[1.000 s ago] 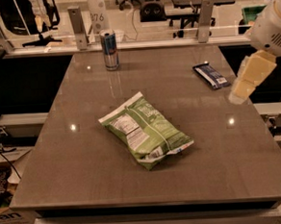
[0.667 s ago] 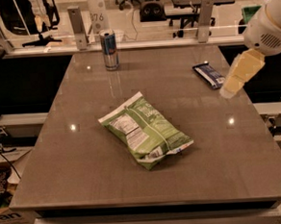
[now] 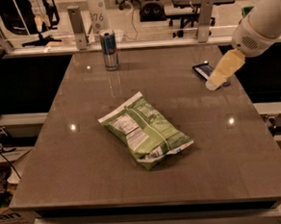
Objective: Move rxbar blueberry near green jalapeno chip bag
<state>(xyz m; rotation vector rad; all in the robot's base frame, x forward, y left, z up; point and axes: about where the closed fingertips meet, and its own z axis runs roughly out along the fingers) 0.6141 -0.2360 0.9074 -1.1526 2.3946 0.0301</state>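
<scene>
While the bar [image 3: 202,70] is lying flat at the far right of the table [image 3: 87,175], close to its right edge, the gripper [image 3: 214,81] is hanging right over it and covering its nearer end. Whether the gripper is open, closed or already touching the wrapper, I cannot tell. The bag [image 3: 146,130] is sitting in the middle of the table, well apart from the bar, so the task is looking barely begun: this is reading as the reach-and-grasp step, with the carry not yet done.

The next move is calling for a firm hold on a thin, flat wrapper, then a lift and a carry leftward and toward the near side. The right edge is asking for care, since a nudge outward could be pushing the bar off. Bare top is lying between the bar and the bag's right side, giving a good spot to set down just beside the bag. The can [image 3: 109,49] is standing far back on the left, away from that path.
</scene>
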